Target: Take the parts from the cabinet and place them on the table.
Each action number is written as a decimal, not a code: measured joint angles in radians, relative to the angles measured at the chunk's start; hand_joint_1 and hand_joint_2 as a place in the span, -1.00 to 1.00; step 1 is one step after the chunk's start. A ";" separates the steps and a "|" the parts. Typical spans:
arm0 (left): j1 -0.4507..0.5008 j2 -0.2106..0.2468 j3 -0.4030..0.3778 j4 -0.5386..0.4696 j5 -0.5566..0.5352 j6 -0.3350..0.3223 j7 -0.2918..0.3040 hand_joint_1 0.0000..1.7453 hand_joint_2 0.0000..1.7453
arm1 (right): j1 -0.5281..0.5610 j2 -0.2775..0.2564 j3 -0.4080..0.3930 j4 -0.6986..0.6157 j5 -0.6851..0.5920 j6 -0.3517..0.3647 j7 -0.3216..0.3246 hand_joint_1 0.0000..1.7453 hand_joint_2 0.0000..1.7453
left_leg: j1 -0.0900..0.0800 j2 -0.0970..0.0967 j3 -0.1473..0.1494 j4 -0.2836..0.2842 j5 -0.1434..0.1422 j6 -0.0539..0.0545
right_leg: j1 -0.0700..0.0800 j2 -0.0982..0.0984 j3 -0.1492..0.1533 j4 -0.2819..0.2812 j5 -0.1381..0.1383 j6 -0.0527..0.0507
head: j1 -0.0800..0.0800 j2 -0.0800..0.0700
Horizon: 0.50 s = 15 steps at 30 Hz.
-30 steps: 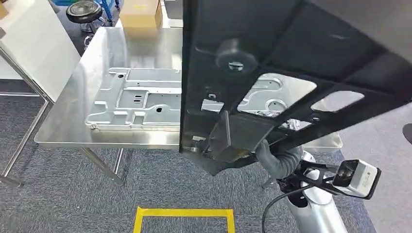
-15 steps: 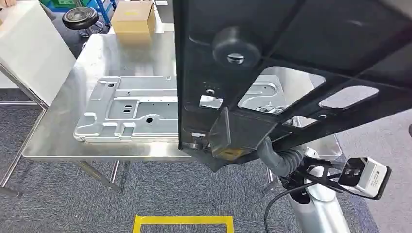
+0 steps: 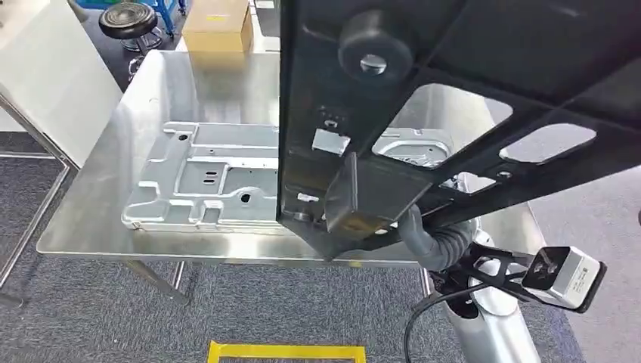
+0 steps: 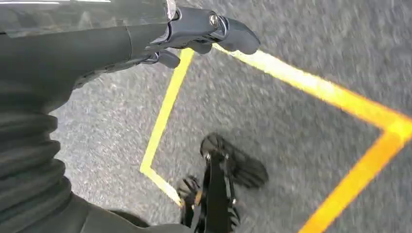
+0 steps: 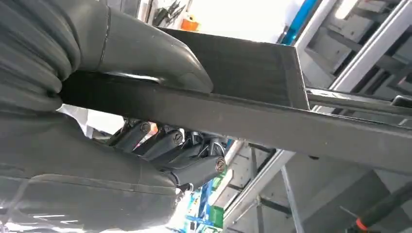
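My right hand (image 5: 121, 145) is clamped on the black frame part (image 3: 453, 98), thumb over its top edge and fingers curled beneath it, as the right wrist view shows plainly. In the head view the part hangs high and close to my camera, tilted, its lower corner over the table's near edge, not resting on anything.

Compared with 0.5 s ago the whole scene has slid a little: the table (image 3: 83, 234) and the silver stamped plate (image 3: 204, 178) lying on its near half sit slightly further right and lower, and the yellow floor tape (image 3: 287, 352) has dropped toward the bottom. I read that as my body shifting, not the things moving; the plate lies where it lay on the table. The black part has come up a touch.

So the carry is nearly done, I judge: 1 part is already down, and this one needs lowering beside or behind it.

My left hand (image 4: 194, 29) hangs over the carpet, holding nothing; its fingers look loosely curled, though blur makes that uncertain.
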State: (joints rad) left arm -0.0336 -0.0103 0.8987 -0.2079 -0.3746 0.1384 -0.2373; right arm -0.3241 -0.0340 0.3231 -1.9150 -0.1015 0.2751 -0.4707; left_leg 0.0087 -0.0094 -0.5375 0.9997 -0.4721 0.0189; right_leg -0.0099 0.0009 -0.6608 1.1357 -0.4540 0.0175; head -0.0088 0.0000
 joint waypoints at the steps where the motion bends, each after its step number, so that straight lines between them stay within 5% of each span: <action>1: 0.001 0.005 0.003 -0.001 0.000 0.008 0.004 -1.00 1.00 | 0.002 0.000 0.000 -0.003 0.000 0.000 -0.003 1.00 1.00 | -0.001 0.000 0.007 0.000 -0.008 -0.003 | 0.003 0.000 0.030 -0.083 0.049 -0.009 | 0.000 0.000; 5: 0.004 0.031 0.024 -0.006 0.007 0.039 0.013 -1.00 1.00 | 0.020 -0.004 0.002 -0.008 0.001 -0.005 -0.014 1.00 1.00 | 0.000 0.002 0.011 -0.002 -0.022 -0.026 | 0.015 0.003 0.043 -0.122 0.030 -0.026 | -0.001 0.000; 8: 0.006 0.046 0.031 -0.010 0.010 0.043 0.015 -1.00 1.00 | 0.027 -0.005 0.002 -0.011 0.001 -0.002 -0.018 1.00 1.00 | 0.000 0.004 0.010 0.034 -0.053 -0.041 | 0.003 0.003 0.070 -0.145 0.027 -0.038 | -0.001 0.000; 11: 0.007 0.053 0.040 -0.013 0.013 0.040 0.011 -1.00 1.00 | 0.031 -0.005 0.002 -0.010 0.001 0.007 -0.022 1.00 1.00 | 0.004 0.004 -0.125 0.278 -0.148 -0.052 | 0.005 0.000 0.081 -0.145 0.016 -0.046 | -0.005 0.000; 13: 0.011 0.053 0.048 -0.013 0.013 0.030 0.002 -1.00 1.00 | 0.033 -0.007 0.002 -0.010 0.001 0.008 -0.022 1.00 1.00 | 0.004 0.004 -0.166 0.313 -0.119 -0.054 | 0.005 0.002 0.092 -0.143 0.006 -0.046 | -0.006 0.000; 15: 0.011 0.052 0.050 -0.013 0.013 0.022 -0.005 -1.00 1.00 | 0.032 -0.009 0.002 -0.010 0.001 0.008 -0.023 1.00 1.00 | 0.004 0.004 -0.115 0.169 -0.015 -0.051 | 0.005 0.003 0.109 -0.140 -0.006 -0.042 | -0.006 0.000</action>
State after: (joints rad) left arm -0.0226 0.0420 0.9491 -0.2205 -0.3620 0.1602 -0.2423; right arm -0.2921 -0.0427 0.3254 -1.9245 -0.1007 0.2831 -0.4936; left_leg 0.0126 -0.0054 -0.6527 1.1683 -0.4874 -0.0323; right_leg -0.0048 0.0043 -0.5522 0.9954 -0.4604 -0.0245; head -0.0149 0.0000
